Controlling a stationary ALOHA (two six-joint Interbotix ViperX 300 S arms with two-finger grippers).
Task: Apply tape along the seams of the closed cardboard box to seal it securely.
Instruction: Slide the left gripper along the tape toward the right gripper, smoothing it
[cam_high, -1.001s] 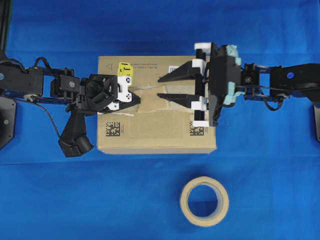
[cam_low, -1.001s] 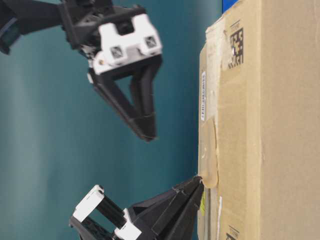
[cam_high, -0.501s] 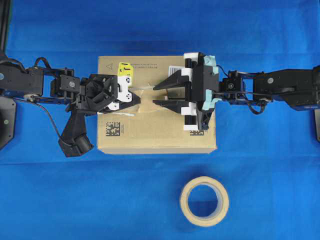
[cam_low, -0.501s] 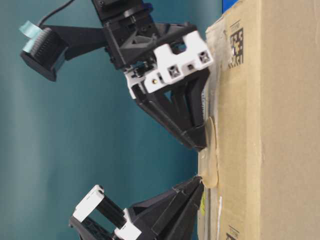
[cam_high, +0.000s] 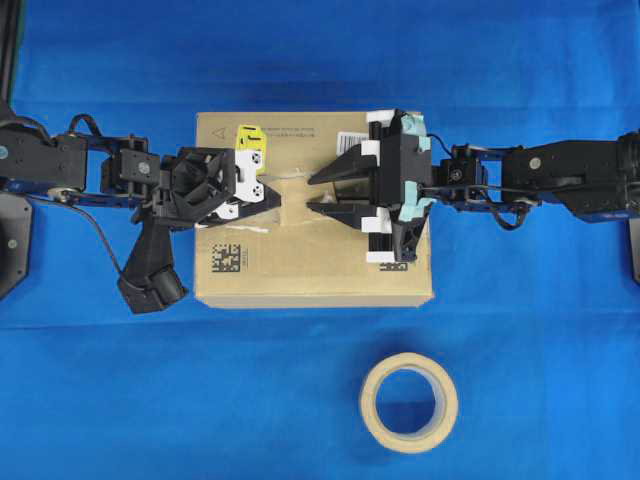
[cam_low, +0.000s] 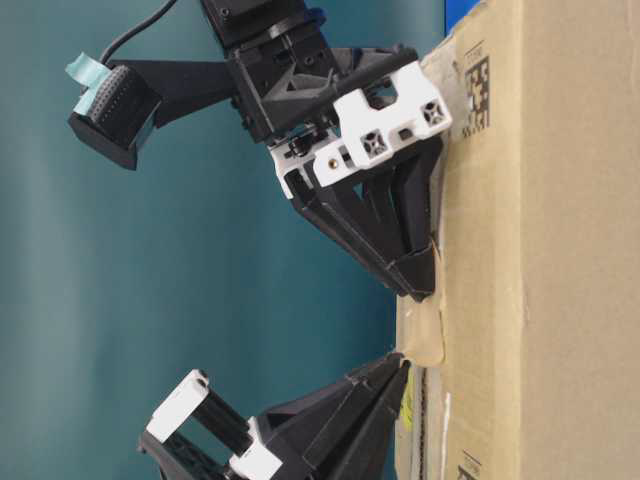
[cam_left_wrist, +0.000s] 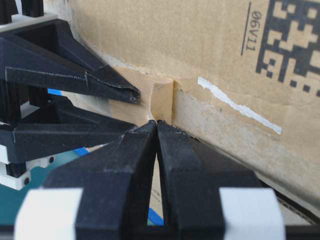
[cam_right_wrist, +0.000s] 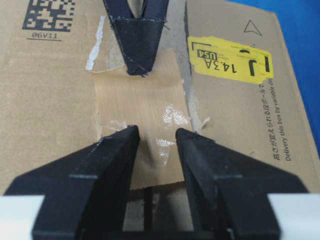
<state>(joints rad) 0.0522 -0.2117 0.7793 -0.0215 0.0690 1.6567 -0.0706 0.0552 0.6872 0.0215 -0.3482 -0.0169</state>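
- Since a second ago my right tool (cam_high: 312, 193), jaws apart, has dropped onto the glossy tan tape (cam_right_wrist: 141, 116).
- Left tool (cam_high: 277, 194) pinches the tape's edge on the matte cardboard box (cam_high: 300, 275).

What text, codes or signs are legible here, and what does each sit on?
"06V11": printed on the cardboard box, under a data-matrix code.
"J", "14.3A", "US4": on the yellow sticker.
"Delivery this box by variable...": small print beside the sticker, its Japanese line too small to read.
Triangle outline: box corner.
White barcode label: unreadable.
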